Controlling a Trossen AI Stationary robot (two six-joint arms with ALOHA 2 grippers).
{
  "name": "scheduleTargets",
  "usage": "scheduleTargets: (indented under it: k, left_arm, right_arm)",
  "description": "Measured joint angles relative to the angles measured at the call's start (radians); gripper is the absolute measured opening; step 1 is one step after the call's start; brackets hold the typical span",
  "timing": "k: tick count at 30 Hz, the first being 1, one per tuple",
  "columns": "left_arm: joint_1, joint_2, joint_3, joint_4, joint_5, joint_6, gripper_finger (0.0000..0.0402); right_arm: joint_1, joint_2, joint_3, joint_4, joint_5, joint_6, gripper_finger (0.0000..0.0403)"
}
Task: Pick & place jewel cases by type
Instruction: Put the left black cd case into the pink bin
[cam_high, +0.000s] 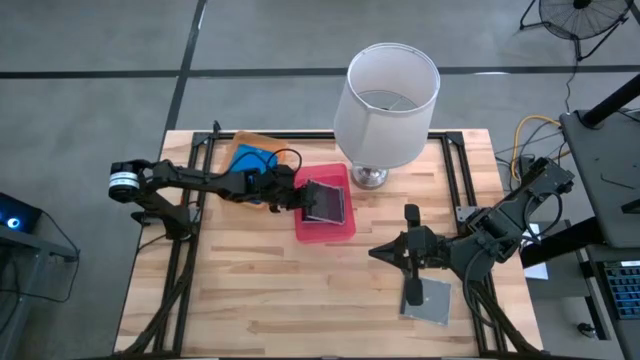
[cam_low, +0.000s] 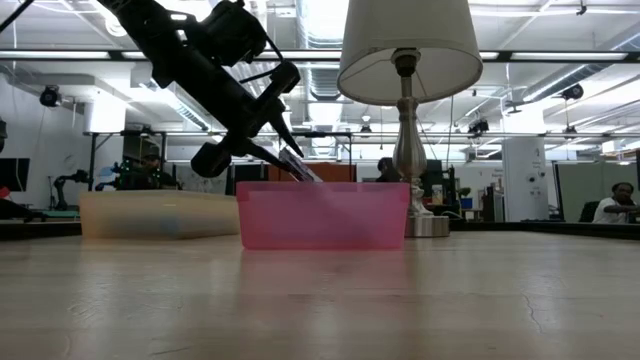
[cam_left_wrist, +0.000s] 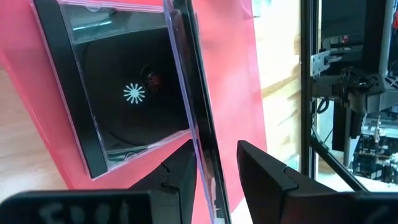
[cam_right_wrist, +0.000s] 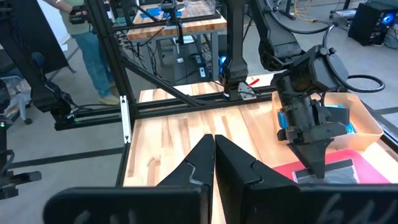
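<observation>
A pink tray (cam_high: 325, 230) stands mid-table and holds a dark grey and clear jewel case (cam_left_wrist: 124, 93) lying flat. A second such case (cam_left_wrist: 198, 112), seen edge-on, slants down into the tray. My left gripper (cam_left_wrist: 214, 146) reaches in from the table's left and stands open with that case's edge between its fingers. A blue case (cam_high: 250, 160) lies in the orange tray (cam_high: 250, 142) beside it. Another grey case (cam_high: 428, 300) lies flat on the table near the right front. My right gripper (cam_high: 378, 252) hangs shut above the table close by, with nothing between its fingers. My left gripper straddles the tilted case's upper edge (cam_left_wrist: 208, 168). One finger (cam_left_wrist: 180, 171) lies against the case's side. The other finger (cam_left_wrist: 267, 171) stands apart, a strip of pink showing between. The fingers slant down from the table's left, along the edge. The case's lower part rests in the pink tray.
A tall lamp (cam_high: 385, 95) with a white shade stands just behind the pink tray. Black frame rails (cam_high: 460, 170) run along the table's left, far and right sides. Bare wood lies in front of the trays. People show in the room beyond the table.
</observation>
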Motion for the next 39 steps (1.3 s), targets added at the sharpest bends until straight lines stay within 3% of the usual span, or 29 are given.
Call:
scheduleTargets:
  k: [39]
  left_arm:
    - [0.007,0.002,-0.001,-0.054,0.05,0.012,0.0095]
  right_arm:
    - [-0.001,0.0,0.0,-0.001,0.0,0.034,0.0008]
